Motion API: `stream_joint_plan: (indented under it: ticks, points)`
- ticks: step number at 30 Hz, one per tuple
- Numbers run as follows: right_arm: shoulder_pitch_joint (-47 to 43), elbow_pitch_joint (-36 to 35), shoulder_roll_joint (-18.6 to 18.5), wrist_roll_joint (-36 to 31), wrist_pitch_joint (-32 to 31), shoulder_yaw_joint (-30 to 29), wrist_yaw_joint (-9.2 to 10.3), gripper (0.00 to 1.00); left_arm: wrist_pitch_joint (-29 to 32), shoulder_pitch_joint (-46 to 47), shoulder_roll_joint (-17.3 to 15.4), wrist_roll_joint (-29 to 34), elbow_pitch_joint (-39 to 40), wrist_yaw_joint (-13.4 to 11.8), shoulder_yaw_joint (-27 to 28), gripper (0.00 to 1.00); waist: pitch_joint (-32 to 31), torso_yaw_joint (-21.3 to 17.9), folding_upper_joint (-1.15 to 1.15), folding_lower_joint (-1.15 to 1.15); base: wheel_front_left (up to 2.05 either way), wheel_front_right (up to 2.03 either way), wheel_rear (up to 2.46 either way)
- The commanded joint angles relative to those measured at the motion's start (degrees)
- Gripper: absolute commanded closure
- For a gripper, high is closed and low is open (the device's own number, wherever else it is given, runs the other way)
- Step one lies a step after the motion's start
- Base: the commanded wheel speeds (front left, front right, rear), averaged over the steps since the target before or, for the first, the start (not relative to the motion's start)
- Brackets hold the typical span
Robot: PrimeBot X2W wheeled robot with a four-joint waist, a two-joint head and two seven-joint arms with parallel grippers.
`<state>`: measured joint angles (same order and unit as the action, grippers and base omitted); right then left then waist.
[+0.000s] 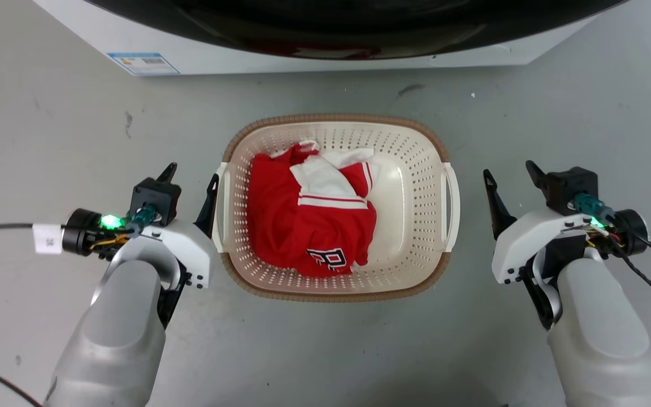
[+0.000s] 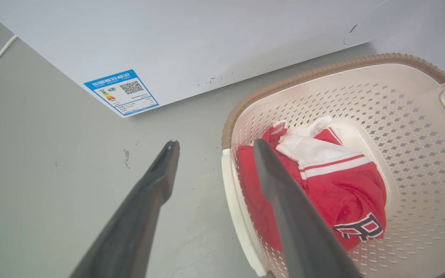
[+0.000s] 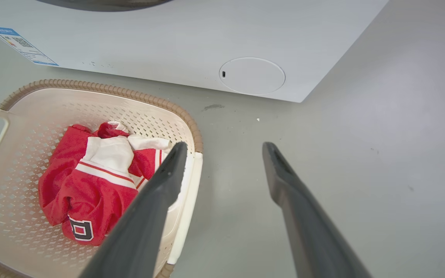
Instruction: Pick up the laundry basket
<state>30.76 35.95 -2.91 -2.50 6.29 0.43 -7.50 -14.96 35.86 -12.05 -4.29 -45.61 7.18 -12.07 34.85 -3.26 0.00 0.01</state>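
- Dark-fingered L gripper (image 1: 192, 172) spread wide, empty; inner finger just beside laundry basket (image 1: 337, 119), by its L handle (image 1: 222, 217).
- R gripper (image 1: 507, 168) wide too, empty, near R handle (image 1: 455, 206), small gap.
- Basket's on grey floor (image 1: 48, 141) btw both arms, red-white top (image 1: 308, 226) inside.
- Washer (image 1: 218, 56) close behind.

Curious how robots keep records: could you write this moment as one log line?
phase: pre-grasp | left gripper: open, by left handle | right gripper: open, near right handle | basket: on floor, red-white garment inside
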Motion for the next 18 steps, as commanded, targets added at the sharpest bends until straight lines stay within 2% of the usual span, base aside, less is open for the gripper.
stream_joint_plan:
  ticks: [1, 5, 10, 18]
  points:
    - [2.09, 2.47, 0.00, 0.82, -0.13, 0.46, 0.02, 0.00, -0.12, 2.35, -0.15, -0.41, -2.44, 0.22, -1.13, 0.00, 2.25, -0.38, 0.00, -0.01, 0.00, 0.00, 0.00]
    - [5.75, 8.67, 0.05, 4.61, -0.25, 1.84, 0.02, 0.00, -0.02, 6.01, -0.25, -1.83, -7.82, 0.23, -5.97, 0.00, 4.36, -0.47, 0.00, -0.01, 0.00, 0.00, 0.00]
    - [9.85, 14.79, -0.02, 10.12, 0.40, 6.81, 0.02, 0.00, 1.24, 9.60, -1.64, -7.24, -12.37, 0.22, -12.74, 0.00, 6.80, -0.65, 0.00, -0.01, 0.00, 0.00, 0.00]
    - [15.63, 22.41, 0.03, 12.99, -0.09, 10.76, 0.02, 0.00, 5.47, 14.10, -3.27, -16.65, -15.50, 0.23, -20.43, 0.00, 9.87, -0.39, 0.00, -0.01, 0.00, 0.00, 0.00]
